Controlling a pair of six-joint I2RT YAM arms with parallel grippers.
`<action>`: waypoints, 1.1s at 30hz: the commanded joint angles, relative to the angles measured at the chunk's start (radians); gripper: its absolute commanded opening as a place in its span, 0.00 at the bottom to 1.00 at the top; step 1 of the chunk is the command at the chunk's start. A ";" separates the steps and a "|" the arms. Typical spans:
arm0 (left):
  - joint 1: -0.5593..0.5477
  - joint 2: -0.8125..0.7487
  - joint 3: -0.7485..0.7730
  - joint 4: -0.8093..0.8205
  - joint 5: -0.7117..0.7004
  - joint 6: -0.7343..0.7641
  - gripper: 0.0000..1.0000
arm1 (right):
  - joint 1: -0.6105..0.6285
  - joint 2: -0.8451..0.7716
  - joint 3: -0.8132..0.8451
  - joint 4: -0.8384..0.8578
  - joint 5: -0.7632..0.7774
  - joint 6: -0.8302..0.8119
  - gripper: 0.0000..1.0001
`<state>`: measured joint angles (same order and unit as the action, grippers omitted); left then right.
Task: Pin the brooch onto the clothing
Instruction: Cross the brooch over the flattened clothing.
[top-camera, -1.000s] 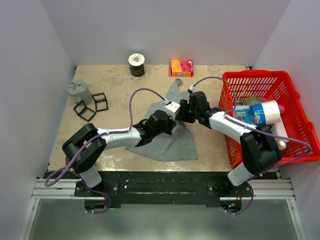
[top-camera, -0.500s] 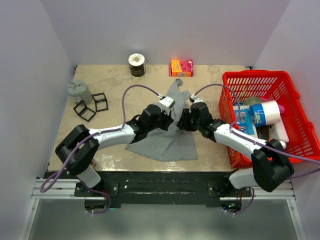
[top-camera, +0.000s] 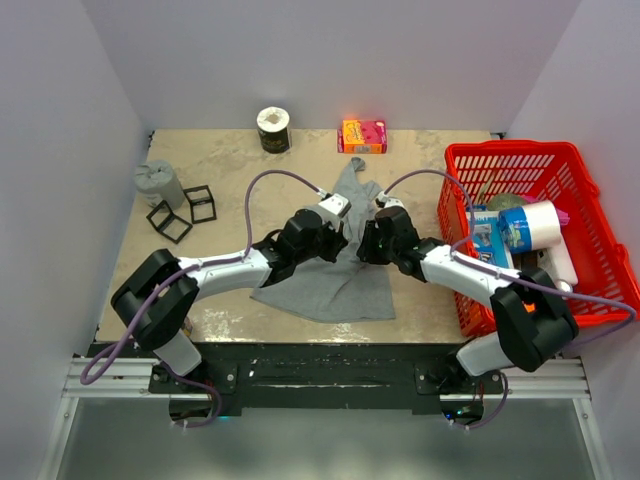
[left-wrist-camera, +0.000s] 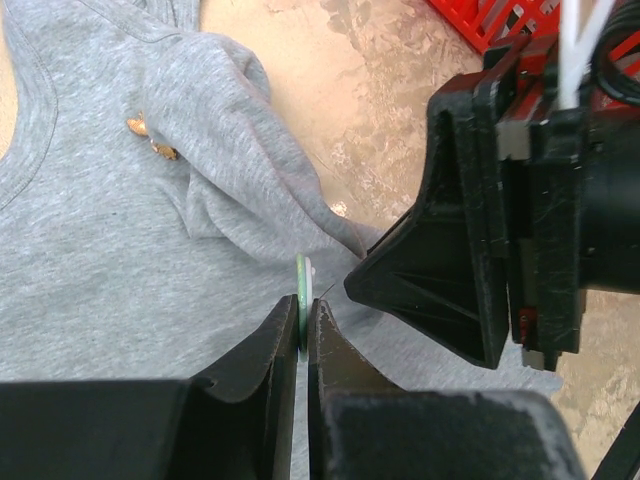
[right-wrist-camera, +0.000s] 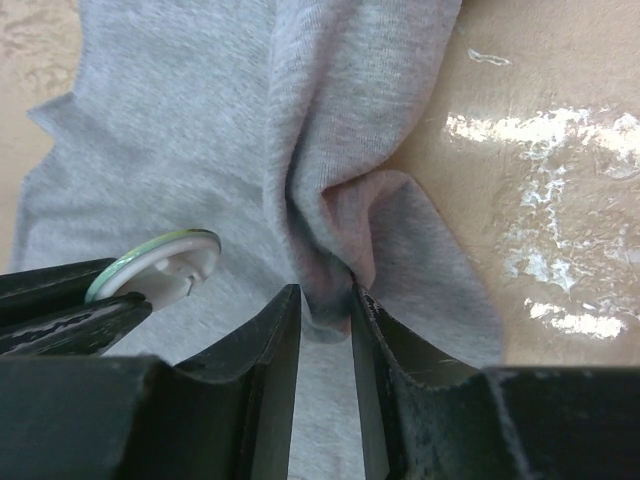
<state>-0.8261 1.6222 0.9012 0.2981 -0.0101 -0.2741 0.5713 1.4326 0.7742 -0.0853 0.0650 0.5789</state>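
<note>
I hold the small round green-rimmed brooch pinched in the left gripper, lower centre; right gripper nips a fold of grey knit tank top, which may slip, pin missing cloth.

In the left wrist view the brooch is only an edge-on disc clamped in the left gripper at lower centre, with its face hidden. Two orange specks at upper left on the tank top are too small to identify. In the right wrist view the fabric fold's lower end disappears inside the right gripper at bottom centre.
</note>
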 joint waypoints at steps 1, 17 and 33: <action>0.001 0.014 0.015 0.042 0.006 -0.010 0.00 | 0.004 0.020 0.042 0.067 -0.004 -0.030 0.27; -0.001 0.079 0.044 0.032 -0.014 -0.016 0.00 | 0.025 -0.043 0.039 0.068 -0.036 -0.040 0.00; 0.001 0.073 0.054 0.013 -0.033 -0.011 0.00 | 0.067 0.018 0.071 0.038 -0.064 -0.062 0.00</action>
<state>-0.8261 1.7073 0.9241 0.2813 -0.0277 -0.2775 0.6281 1.4227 0.7948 -0.0547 0.0082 0.5365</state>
